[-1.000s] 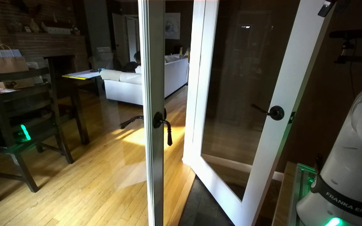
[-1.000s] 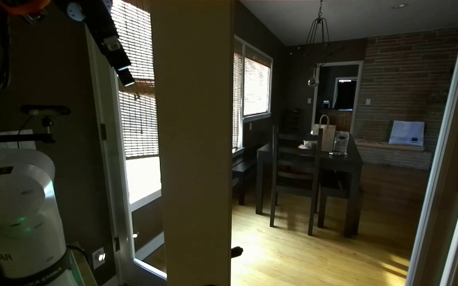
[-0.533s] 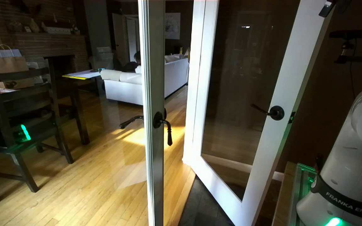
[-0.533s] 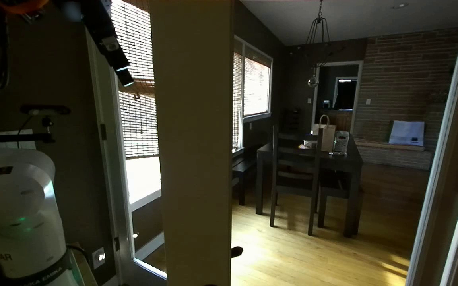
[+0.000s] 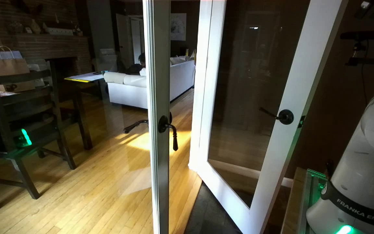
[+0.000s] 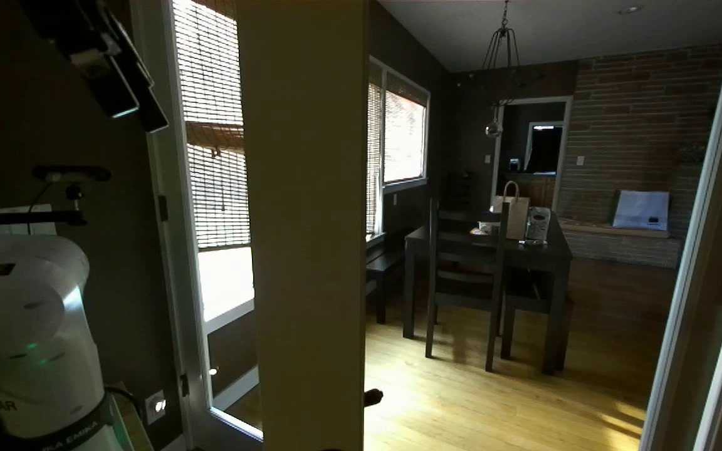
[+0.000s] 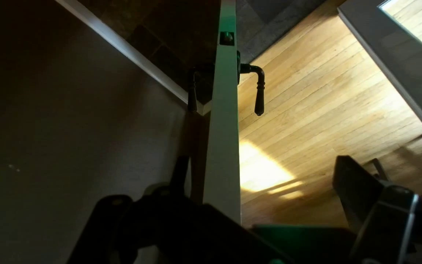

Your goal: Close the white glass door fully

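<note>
The white glass door point(image 5: 307, 65) stands ajar at the right of an exterior view, its free edge towards the robot. Its black handle has a round base point(image 5: 286, 117) with a lever. Its stile point(image 6: 303, 207) fills the foreground of an exterior view. In the wrist view its narrow edge point(image 7: 224, 128) runs down the middle, with levers on both sides. My gripper point(image 7: 262, 161) is open, fingers wide apart. The edge passes behind the left finger; the depth between them is unclear. In exterior views my gripper point(image 6: 141, 119) point(image 5: 368, 9) is high beside the door, apart from it and holding nothing.
The other white-framed leaf point(image 5: 161, 74) with a black lever handle point(image 5: 174, 138) stands edge-on. A camera on a bracket point(image 5: 364, 35) is close to the arm base point(image 5: 352, 182). A dark chair point(image 6: 464, 282) and table stand on the wood floor beyond.
My gripper has drawn back from the door's free edge towards the robot's side and has turned, so both fingers now show. The door has not visibly moved.
</note>
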